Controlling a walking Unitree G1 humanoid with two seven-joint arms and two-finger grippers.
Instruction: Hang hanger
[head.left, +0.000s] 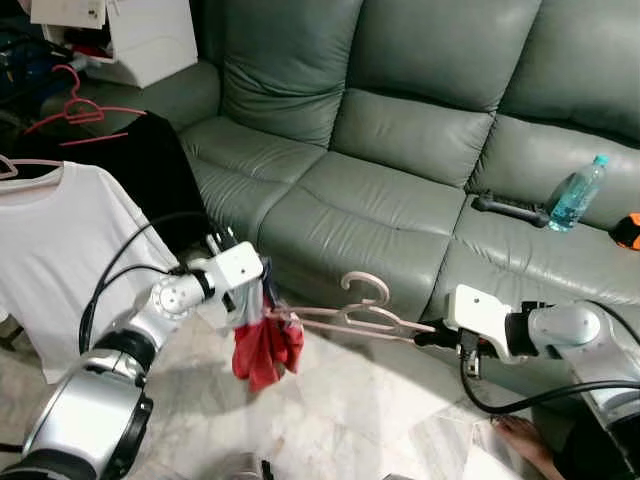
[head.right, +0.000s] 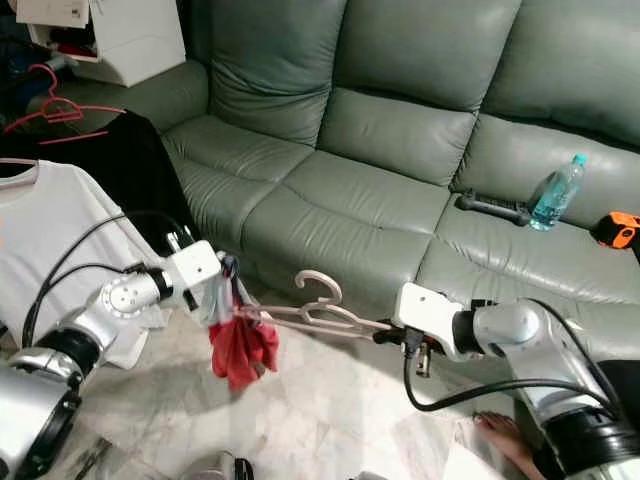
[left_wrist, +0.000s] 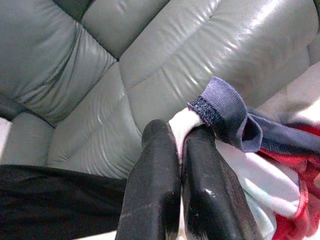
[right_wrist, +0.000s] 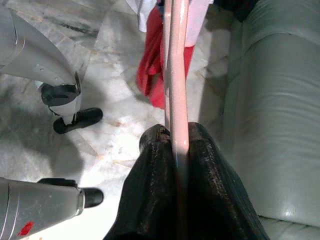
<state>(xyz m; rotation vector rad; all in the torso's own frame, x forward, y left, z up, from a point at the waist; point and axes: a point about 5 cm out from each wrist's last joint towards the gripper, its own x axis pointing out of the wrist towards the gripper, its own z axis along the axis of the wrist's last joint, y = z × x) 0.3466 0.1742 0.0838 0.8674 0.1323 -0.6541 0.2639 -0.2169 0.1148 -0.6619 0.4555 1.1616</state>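
A pale pink hanger (head.left: 360, 312) is held level in front of the sofa, its hook pointing up. My right gripper (head.left: 428, 335) is shut on one end of the hanger (right_wrist: 176, 75). At the other end hangs a red, white and blue garment (head.left: 265, 350). My left gripper (head.left: 262, 300) is shut on the collar of the garment (left_wrist: 210, 107), pinched between its black fingers (left_wrist: 155, 170).
A grey-green leather sofa (head.left: 400, 160) fills the back, with a water bottle (head.left: 577, 193) and a black tool (head.left: 510, 208) on its seat. A white shirt (head.left: 60, 250) and a red hanger (head.left: 75, 110) hang at left. A person's foot (head.left: 520, 437) is at lower right.
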